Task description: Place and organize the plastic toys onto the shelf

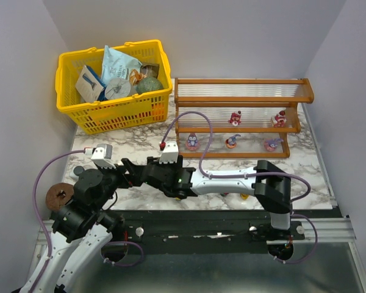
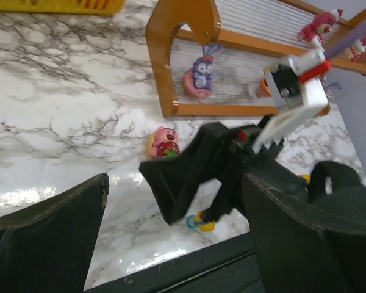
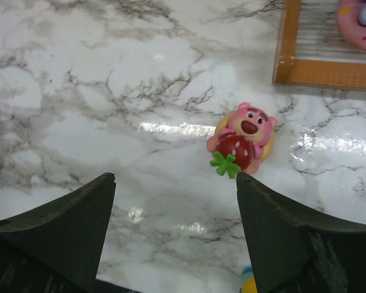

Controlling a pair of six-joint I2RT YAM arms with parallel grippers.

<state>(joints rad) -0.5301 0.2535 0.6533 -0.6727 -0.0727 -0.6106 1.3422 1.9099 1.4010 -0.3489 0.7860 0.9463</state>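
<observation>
On the left, the left gripper (image 2: pixel 175 180) hangs above the surface (image 1: pixel 134 143), jaws spread wide and holding nothing. Beside it, the right gripper (image 3: pixel 175 183) hovers over a pink bear toy (image 3: pixel 243 137), jaws released and empty; this looks like the approach to a pickup. The next move calls for centring on the toy, lowering and closing. The toy lies flat on the surface, face up, hugging a red strawberry with a green leaf, just in front of the shelf (image 1: pixel 238 81), where 5 toys (image 1: pixel 235 118) already sit
</observation>
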